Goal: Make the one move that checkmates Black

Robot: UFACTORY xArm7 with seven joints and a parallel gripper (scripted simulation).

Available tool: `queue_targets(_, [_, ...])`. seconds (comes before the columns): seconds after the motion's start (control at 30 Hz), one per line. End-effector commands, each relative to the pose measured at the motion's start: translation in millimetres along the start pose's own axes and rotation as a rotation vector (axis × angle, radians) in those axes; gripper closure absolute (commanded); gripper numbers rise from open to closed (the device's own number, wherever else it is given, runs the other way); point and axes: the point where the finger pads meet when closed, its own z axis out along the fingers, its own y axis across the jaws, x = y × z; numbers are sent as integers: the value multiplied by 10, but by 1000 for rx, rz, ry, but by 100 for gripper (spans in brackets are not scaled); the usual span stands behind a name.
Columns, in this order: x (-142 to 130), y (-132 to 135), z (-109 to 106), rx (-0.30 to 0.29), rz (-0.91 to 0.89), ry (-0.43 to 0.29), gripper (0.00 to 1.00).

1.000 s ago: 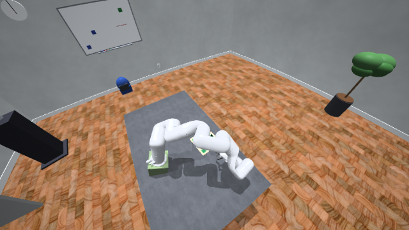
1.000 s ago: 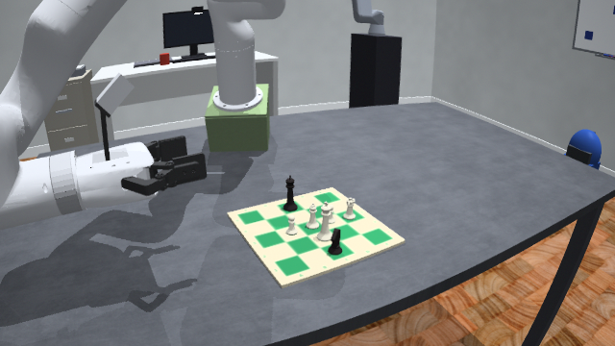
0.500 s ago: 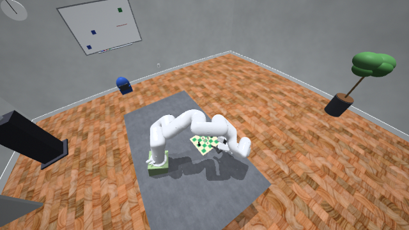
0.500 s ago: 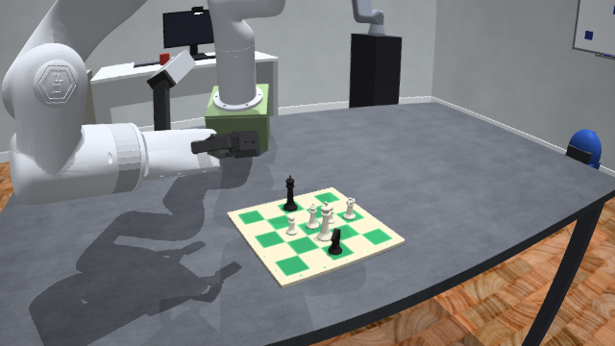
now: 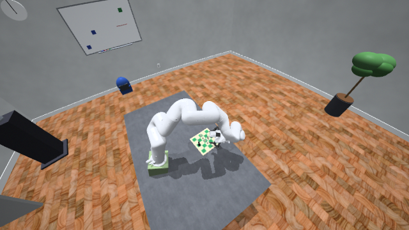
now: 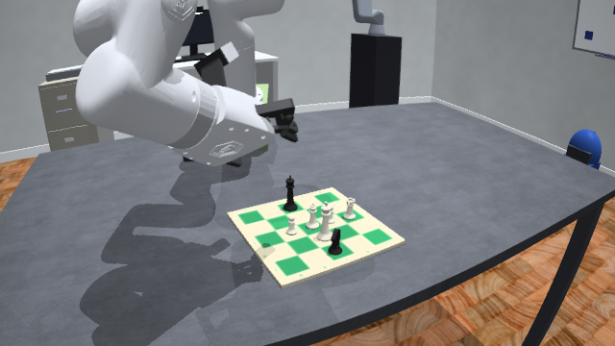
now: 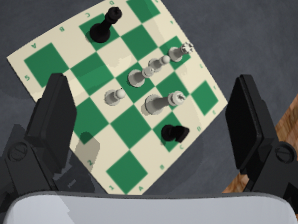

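A small green-and-cream chessboard lies on the grey table. On it a black king stands near the far edge and a black knight near the front. Between them stand white pieces: a tall piece, a rook, two pawns and another small piece. My gripper is open and empty. It hovers well above the board and touches no piece.
The grey table has its front edge close to the board. The arm's green base block stands on the table. A black pedestal, a filing cabinet and a blue object stand on the floor around it.
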Motion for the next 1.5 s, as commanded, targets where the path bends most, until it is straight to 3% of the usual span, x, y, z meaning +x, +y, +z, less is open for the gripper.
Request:
queue_targets(0.0, [5,143,134,129,-110,-101,0])
queue_targets(0.07, [5,143,134,129,-110,-101,0])
queue_targets(0.1, [17,207,218,189,-165,-134,0])
queue_targets(0.17, [17,207,218,189,-165,-134,0])
queue_targets(0.2, [22,275,294,252,-224,-168,0])
queue_targets(0.3, [22,275,294,252,-224,-168,0])
queue_targets(0.33, [27,342,370,315,-283,-201,0])
queue_targets(0.4, [27,342,370,315,-283,-201,0])
queue_targets(0.43, [32,413,444,376,-343,-235,0])
queue_targets(0.53, [32,413,444,376,-343,-235,0])
queue_targets(0.57, [36,477,520,439,-400,-267,0])
queue_targets(0.63, [36,477,520,439,-400,-267,0])
queue_targets(0.67, [40,544,594,501,-459,-300,0])
queue_targets(0.73, [40,544,594,501,-459,-300,0])
queue_targets(0.77, [46,613,666,561,-517,-332,0])
queue_targets(0.83, [46,613,666,561,-517,-332,0])
queue_targets(0.87, [49,674,738,622,-572,-363,0])
queue_targets(0.93, [49,674,738,622,-572,-363,0])
queue_targets(0.97, [54,739,806,678,-627,-394,0])
queue_targets(1.0, [54,739,806,678,-627,-394,0])
queue_targets(1.03, [56,792,867,730,-675,-421,0])
queue_targets(1.1, [56,792,867,730,-675,-421,0])
queue_targets(1.2, [62,882,964,813,-753,-465,0])
queue_targets(1.27, [62,882,964,813,-753,-465,0])
queue_targets(1.3, [66,921,1006,846,-786,-483,0])
queue_targets(1.47, [68,973,1061,895,-831,-508,0])
